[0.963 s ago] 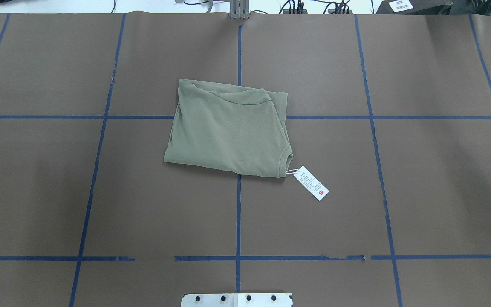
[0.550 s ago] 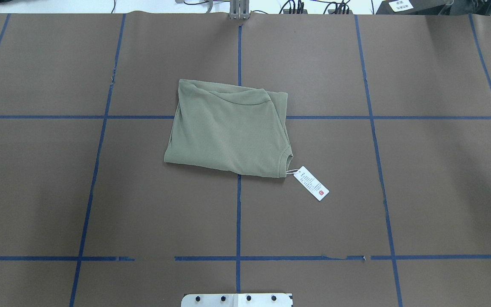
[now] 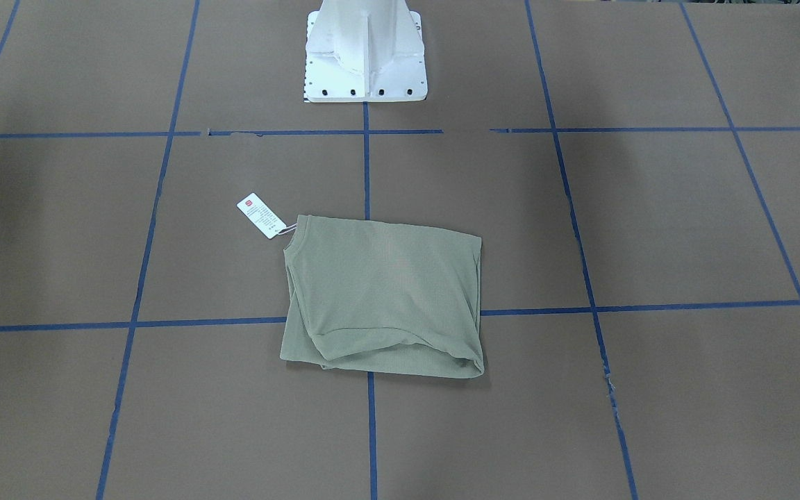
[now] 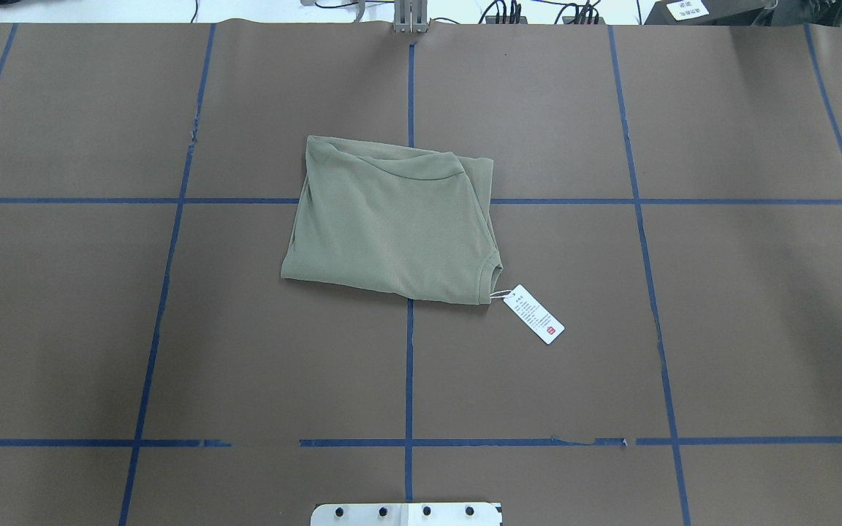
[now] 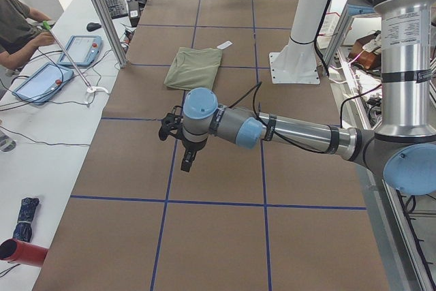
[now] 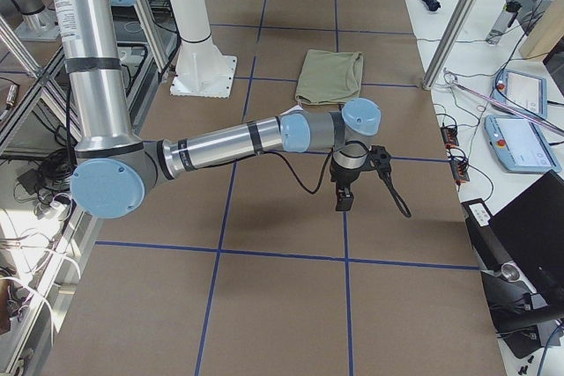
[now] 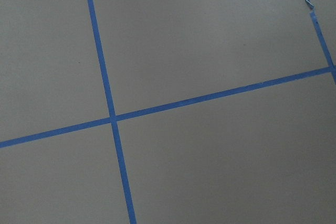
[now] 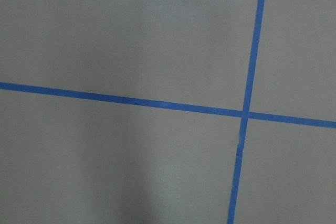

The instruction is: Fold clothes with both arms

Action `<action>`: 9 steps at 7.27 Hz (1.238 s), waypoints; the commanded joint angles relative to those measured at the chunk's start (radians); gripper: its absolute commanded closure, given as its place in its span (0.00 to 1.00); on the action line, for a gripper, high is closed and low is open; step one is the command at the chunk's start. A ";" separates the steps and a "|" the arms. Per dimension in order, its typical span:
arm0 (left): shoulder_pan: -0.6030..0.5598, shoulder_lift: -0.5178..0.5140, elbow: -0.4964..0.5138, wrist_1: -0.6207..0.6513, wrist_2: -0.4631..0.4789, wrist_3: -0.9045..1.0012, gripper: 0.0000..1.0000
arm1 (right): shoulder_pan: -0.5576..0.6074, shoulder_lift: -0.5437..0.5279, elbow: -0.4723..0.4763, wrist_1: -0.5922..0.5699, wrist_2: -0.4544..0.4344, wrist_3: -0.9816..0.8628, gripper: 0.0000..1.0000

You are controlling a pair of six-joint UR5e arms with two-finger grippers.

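Left arm (image 5: 300,131), right arm (image 6: 220,143): grey metal tubes, light-blue joint caps (image 5: 201,103), black cable (image 6: 308,191) looping off forearm. Left gripper (image 5: 187,161), right gripper (image 6: 343,198) black. White base (image 3: 365,52), dark bolts (image 3: 353,91) along edge.

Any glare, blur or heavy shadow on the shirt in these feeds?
Overhead: even light, shirt sharp, no glare; hang tag print too small to read. Front-facing: only a thin shadow under the shirt's near edge. Both wrist views: just tape lines, slightly soft.

Bare mat (image 4: 611,329) round shirt (image 4: 392,226), tag (image 4: 534,314); L arm (image 5: 300,131), R arm (image 6: 220,143) prob. well apart.
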 commanded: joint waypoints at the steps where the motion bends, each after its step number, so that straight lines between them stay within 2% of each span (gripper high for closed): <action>1: 0.001 -0.093 0.112 0.042 -0.002 0.003 0.00 | 0.001 -0.016 0.005 0.000 0.008 0.002 0.00; 2: 0.001 -0.121 0.157 0.041 0.005 0.010 0.00 | 0.001 -0.017 0.008 0.000 0.009 0.001 0.00; 5: -0.037 -0.112 0.175 0.044 0.008 0.043 0.00 | 0.001 -0.016 0.014 0.000 0.013 0.002 0.00; 7: -0.069 -0.091 0.165 0.067 -0.002 0.040 0.00 | -0.001 -0.016 -0.016 -0.003 0.032 0.004 0.00; 9: -0.092 -0.091 0.162 0.129 0.005 0.047 0.00 | 0.002 -0.055 -0.026 -0.002 0.114 0.004 0.00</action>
